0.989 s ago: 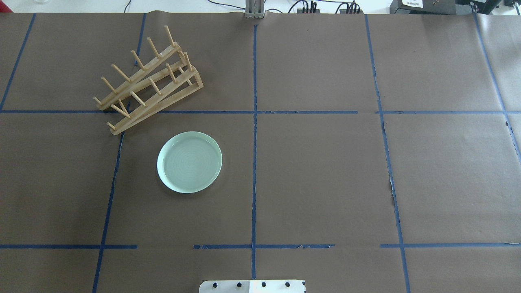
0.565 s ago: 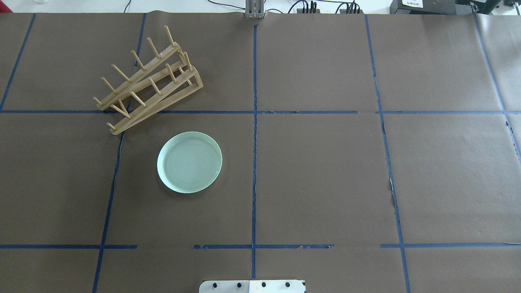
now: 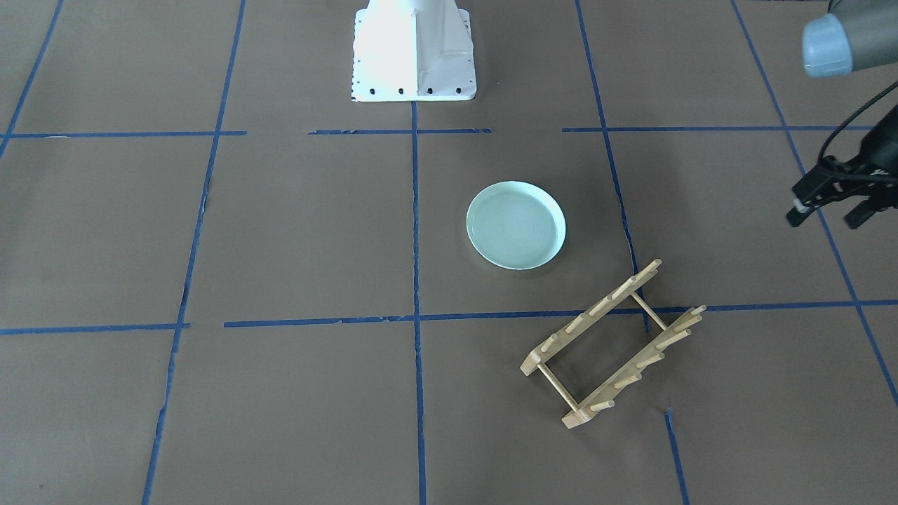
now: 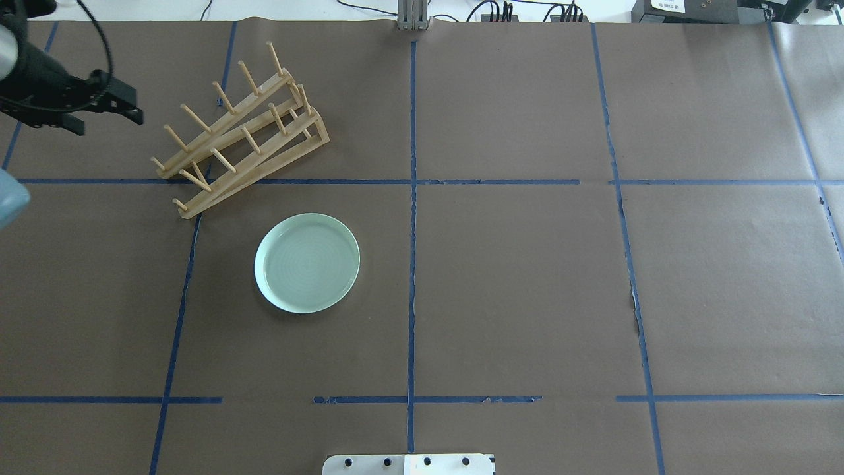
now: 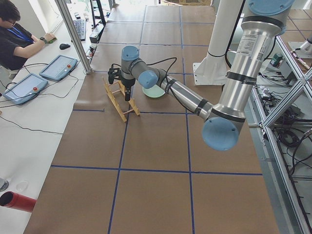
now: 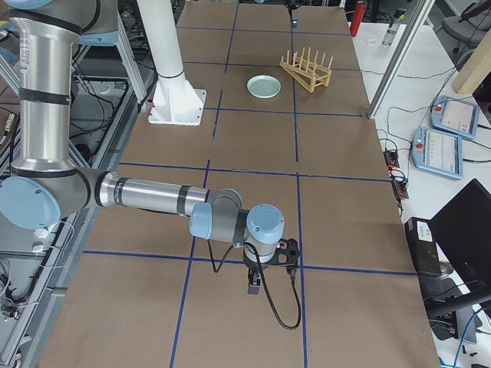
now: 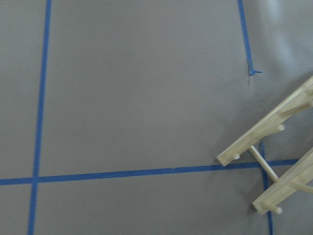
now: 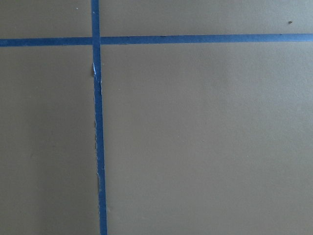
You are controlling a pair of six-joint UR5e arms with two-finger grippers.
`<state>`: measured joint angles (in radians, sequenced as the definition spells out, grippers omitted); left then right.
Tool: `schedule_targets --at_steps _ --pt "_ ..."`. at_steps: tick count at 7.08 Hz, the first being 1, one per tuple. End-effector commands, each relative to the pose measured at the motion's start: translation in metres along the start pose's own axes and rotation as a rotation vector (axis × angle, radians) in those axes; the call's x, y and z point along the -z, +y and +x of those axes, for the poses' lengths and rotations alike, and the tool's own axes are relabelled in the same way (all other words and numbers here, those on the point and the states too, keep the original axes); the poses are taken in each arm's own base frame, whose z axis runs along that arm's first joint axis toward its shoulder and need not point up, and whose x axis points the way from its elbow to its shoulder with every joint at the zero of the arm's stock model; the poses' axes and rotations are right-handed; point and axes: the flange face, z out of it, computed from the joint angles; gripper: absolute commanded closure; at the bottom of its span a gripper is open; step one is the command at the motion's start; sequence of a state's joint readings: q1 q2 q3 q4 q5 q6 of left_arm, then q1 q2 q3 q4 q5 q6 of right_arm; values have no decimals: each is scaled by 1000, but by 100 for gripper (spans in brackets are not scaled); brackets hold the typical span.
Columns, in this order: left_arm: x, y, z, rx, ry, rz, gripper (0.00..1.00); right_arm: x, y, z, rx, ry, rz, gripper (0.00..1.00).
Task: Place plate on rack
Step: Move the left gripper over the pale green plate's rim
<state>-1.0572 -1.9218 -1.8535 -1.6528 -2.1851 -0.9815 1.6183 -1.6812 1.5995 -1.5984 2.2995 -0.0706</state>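
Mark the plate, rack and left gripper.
plate point(image 4: 307, 262): overhead exterior view, centre of its base.
rack point(image 4: 264, 167): overhead exterior view, middle of the rail nearer the plate.
left gripper point(image 3: 822, 219): exterior front-facing view, midway between its jaws.

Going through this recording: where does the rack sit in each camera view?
Front-facing: rack lower right of centre.
Overhead: rack upper left.
Exterior left: rack upper left of centre.
Exterior right: rack near the top, right of centre.
Left wrist: rack lower right corner, cut off.
Right wrist: not in it.
Landmark: the plate beside it in all four exterior views.
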Motion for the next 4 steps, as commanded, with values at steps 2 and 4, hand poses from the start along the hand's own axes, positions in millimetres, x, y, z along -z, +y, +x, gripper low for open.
schedule_targets --at_steps 2,4 --pt "-38 23 173 177 -116 -86 0 0 0 0 0 0 0 0" --pt "-117 41 254 221 -230 -102 1 0 0 -1 1 0 -1 0"
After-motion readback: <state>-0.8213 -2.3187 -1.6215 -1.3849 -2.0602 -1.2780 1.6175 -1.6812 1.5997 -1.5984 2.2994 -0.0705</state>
